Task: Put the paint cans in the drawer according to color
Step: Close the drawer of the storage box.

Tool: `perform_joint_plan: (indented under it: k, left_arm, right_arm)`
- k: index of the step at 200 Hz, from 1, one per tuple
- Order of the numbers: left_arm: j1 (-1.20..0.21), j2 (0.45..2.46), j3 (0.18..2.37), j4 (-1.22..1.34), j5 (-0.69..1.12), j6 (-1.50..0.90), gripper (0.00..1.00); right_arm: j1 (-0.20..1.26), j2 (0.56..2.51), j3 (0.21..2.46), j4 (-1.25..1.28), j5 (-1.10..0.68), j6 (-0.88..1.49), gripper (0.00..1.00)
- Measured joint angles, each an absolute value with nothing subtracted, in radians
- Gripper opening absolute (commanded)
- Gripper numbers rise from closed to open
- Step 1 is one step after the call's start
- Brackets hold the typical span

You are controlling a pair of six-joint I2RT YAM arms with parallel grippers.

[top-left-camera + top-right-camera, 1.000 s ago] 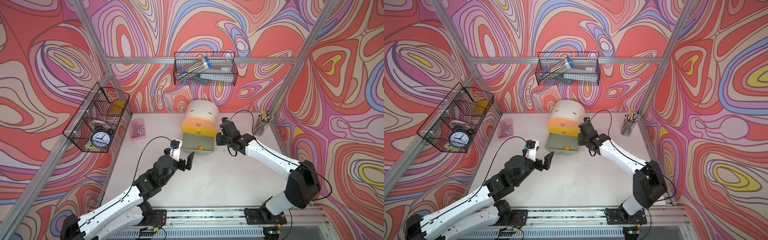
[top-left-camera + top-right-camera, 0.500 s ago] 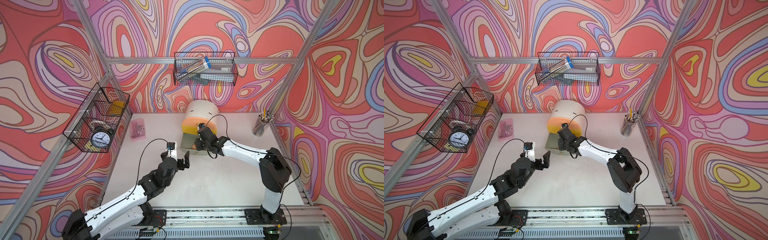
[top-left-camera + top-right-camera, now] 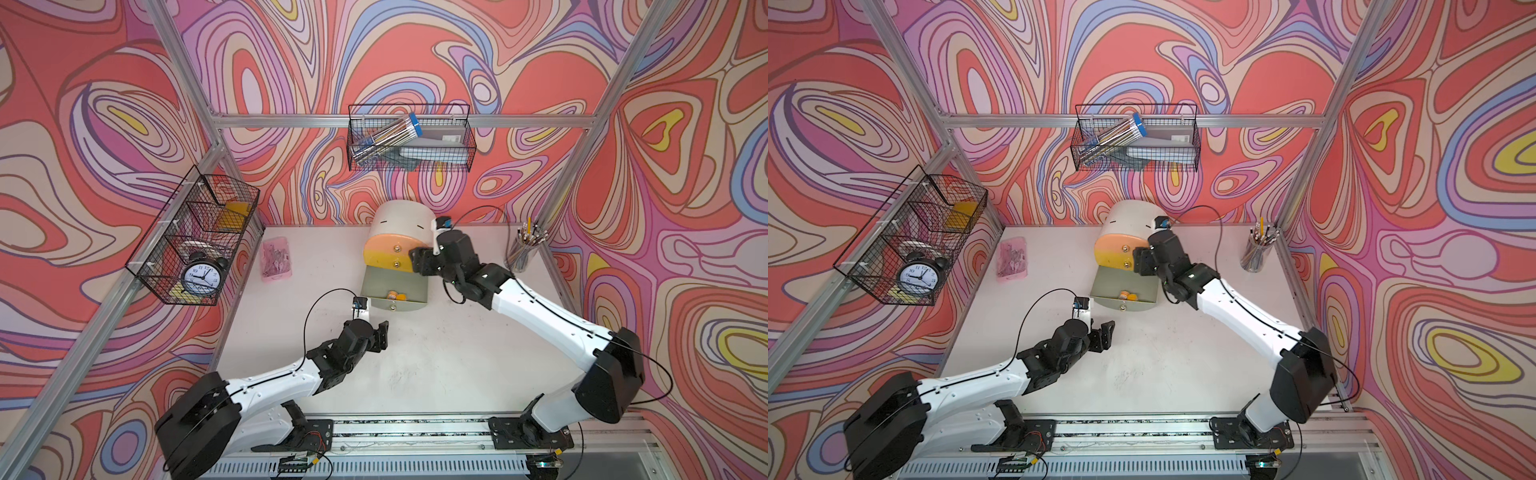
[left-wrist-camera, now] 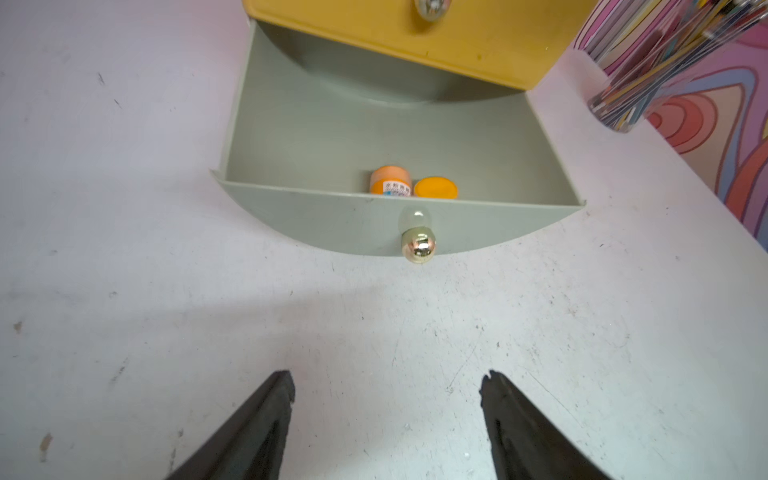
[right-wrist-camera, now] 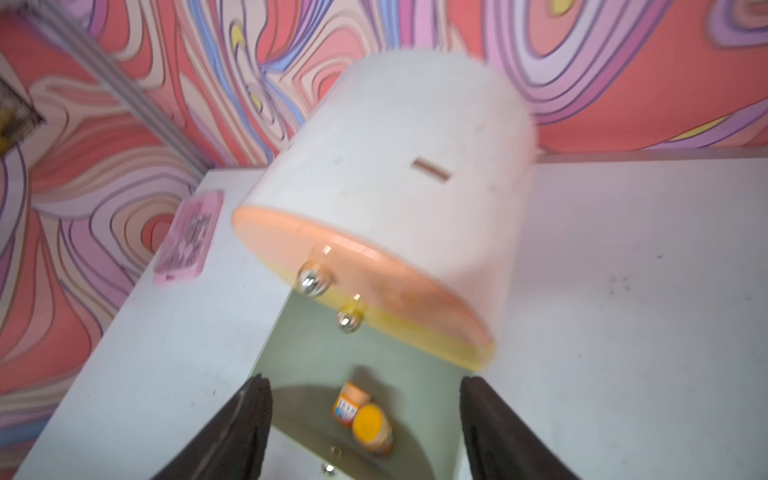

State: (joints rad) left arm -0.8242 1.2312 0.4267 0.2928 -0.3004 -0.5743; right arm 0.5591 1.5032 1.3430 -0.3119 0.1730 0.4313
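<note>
Hovering low over the worktop [image 3: 415,365], the left gripper [image 4: 386,384] keeps its fingers parted and empty, a little narrower than a second ago, aimed at the gold knob [image 4: 419,248] of the grey-green tray [image 4: 374,124] pulled out of the drawer [image 3: 401,220]. That tray runs lengthwise from the upright cream chest toward the robot's base, its front facing the left arm. Just behind that front the two orange paint cans [image 4: 390,181] sit touching; whether either is tipped I cannot tell, and such squat jars have no real long axis. Half a second ago the right gripper [image 3: 417,262] reached over this tray; now it is back beside the yellow front [image 4: 498,41], fingers spread, holding nothing. The orange pair looks housed, no other cans show on the worktop, and closing the tray seems next.
</note>
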Motion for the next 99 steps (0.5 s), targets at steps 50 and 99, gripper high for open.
perform_joint_plan:
  k: [50,99]
  left_arm:
    - [-0.823,1.499,0.568,0.435,-0.327,-0.504,0.79]
    - [-0.784,1.671,0.678,0.526,-0.332,-0.447,0.79]
  right_arm:
    - [0.366,1.670,1.462,-0.277,0.071,0.406,0.74]
    - [0.389,1.906,1.731,-0.291,0.041,0.343,0.75]
